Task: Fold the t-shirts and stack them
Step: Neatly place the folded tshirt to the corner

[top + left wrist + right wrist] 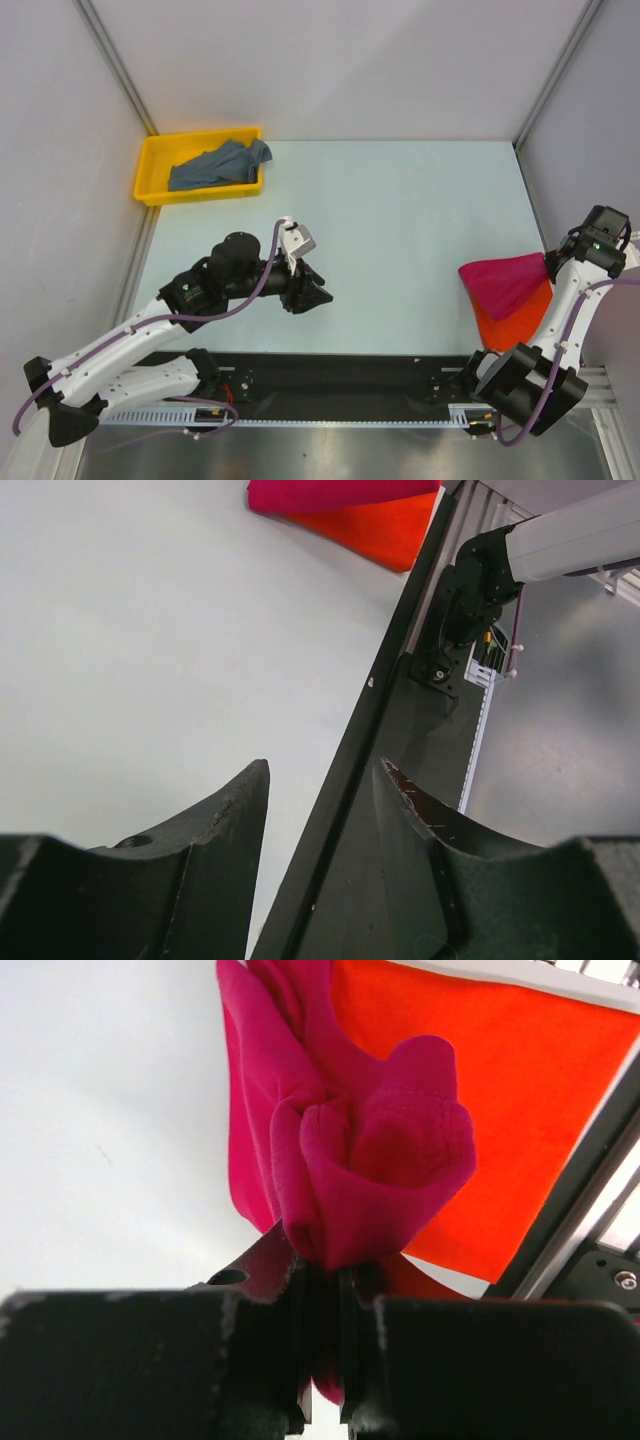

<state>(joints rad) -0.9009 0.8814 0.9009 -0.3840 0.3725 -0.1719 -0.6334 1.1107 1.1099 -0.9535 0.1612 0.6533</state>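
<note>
- Found right gripper (322, 1280) pressed together on a bunched fold of the crimson-pink t-shirt (345, 1160), with cloth welling up past the fingertips.
- Traced that shirt in the overhead view from the pinch leftward toward table centre, long axis roughly crosswise, widening to a broad loose end. Draped over the bright orange-red t-shirt (520, 1110), itself lying flat at the near right edge of the table (400, 220).
- Judged the right arm far the nearer for laying this shirt on the orange-red one.
- Found left gripper (322, 770) spread and empty, hovering over bare table near the front rail, well apart from both shirts.
- Located grey-blue t-shirt (215, 168) crumpled in the yellow tray (148, 170) at the far left corner, nearer the left arm; not yet folded.
</note>
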